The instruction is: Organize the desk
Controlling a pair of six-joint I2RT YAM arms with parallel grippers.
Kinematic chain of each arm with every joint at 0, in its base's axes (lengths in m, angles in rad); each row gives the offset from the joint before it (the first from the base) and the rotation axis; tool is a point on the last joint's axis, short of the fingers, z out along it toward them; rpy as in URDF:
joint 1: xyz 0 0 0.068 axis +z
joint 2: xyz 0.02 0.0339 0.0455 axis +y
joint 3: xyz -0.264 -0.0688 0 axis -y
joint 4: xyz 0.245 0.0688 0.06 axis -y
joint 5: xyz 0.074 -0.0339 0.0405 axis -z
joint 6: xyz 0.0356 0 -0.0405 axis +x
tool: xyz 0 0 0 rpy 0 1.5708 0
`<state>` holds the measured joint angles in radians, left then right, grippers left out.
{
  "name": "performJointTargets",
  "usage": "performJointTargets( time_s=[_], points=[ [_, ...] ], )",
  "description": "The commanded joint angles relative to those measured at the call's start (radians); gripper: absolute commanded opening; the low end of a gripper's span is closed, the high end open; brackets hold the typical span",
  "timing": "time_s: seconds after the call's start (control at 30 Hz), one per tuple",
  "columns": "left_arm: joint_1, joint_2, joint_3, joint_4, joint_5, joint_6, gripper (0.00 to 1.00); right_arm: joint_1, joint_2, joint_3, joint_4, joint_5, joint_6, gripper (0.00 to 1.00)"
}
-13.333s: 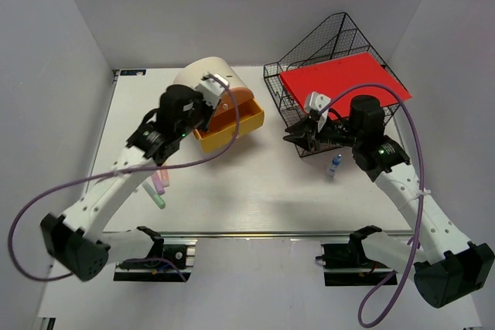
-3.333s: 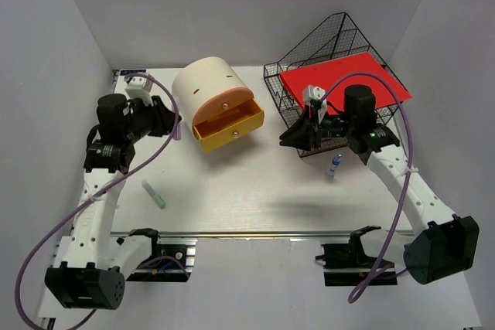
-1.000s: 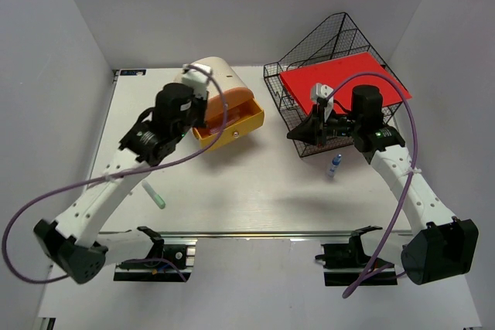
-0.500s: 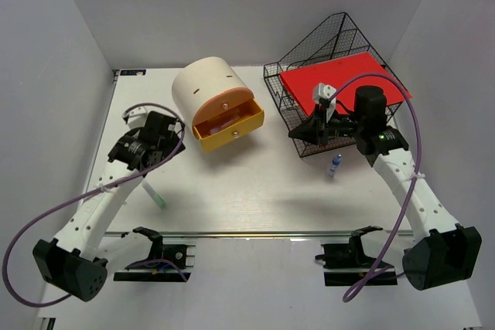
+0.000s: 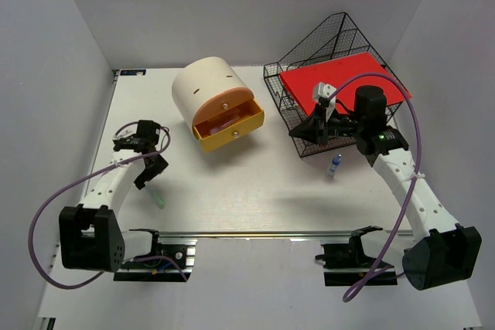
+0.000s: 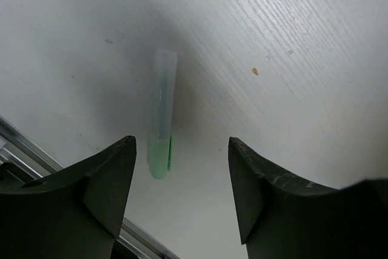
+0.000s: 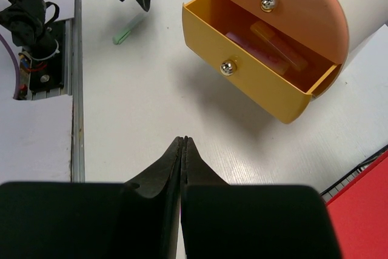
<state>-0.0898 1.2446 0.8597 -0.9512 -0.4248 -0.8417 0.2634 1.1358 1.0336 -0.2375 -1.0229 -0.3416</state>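
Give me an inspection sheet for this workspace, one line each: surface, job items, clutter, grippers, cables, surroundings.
Surface: white desk with a metal rail along the near edge.
Job's things: green highlighter loose at the near left; small blue-capped bottle loose in front of the wire rack.
Clutter: drawer box with its orange drawer open and pink items inside; the rack holds a red folder.
Grippers: left gripper open over the highlighter, not gripping it; right gripper shut, holding nothing.
Cables: purple cables loop off both arms, none lying on the loose items.
Surroundings: plain white walls; nothing else seen.
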Motion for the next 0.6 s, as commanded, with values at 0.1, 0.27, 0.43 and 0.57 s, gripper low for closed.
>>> performJointTargets(
  time_s=[0.1,0.27,0.43,0.57],
  points=[
    [0.059,0.028,-0.057,0.101,0.092,0.006,0.7,0.0,0.001,0.037,-0.008,0.003,-0.013,0.0],
    [0.079,0.081,-0.102,0.129,0.07,0.018,0.7,-0.004,-0.001,0.037,-0.016,0.004,-0.017,0.0],
    [0.097,0.113,-0.125,0.173,0.078,0.036,0.7,-0.006,0.01,0.04,-0.019,0.003,-0.02,0.0],
    [0.107,0.138,-0.145,0.196,0.073,0.047,0.64,-0.004,0.016,0.043,-0.028,0.004,-0.027,0.0]
  ],
)
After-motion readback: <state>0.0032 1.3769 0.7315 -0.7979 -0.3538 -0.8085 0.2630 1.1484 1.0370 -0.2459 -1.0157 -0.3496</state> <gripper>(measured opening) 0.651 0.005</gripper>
